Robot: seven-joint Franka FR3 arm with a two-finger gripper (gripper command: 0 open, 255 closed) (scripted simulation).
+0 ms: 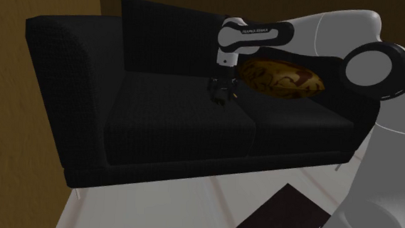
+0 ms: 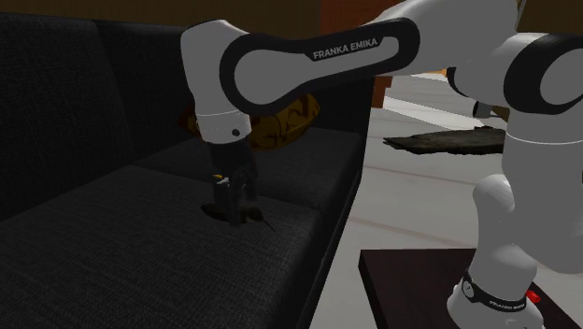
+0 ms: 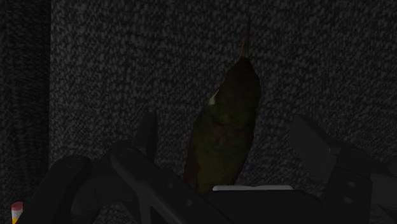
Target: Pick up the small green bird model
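Observation:
A small dark green bird model (image 3: pixel 224 130) with a thin pointed beak lies on the seat of a black sofa (image 1: pixel 158 122). My black gripper (image 3: pixel 229 149) is down at the seat around it, open. One finger (image 3: pixel 149 137) stands on each side of the bird, with a gap between each finger and the body. The shoulder view has the gripper (image 1: pixel 220 95) pointing straight down near the seam between the two seat cushions. In the second exterior view the gripper (image 2: pixel 234 201) touches down on the seat and the bird (image 2: pixel 250 218) shows at its tips, beak sticking out.
A brown patterned cushion (image 1: pixel 281 77) leans against the sofa back just behind the gripper, also seen as the cushion (image 2: pixel 280 121). The sofa's armrest (image 1: pixel 54 59) rises at the shoulder view's left. A dark low table (image 2: pixel 420 280) stands on the pale floor under my base.

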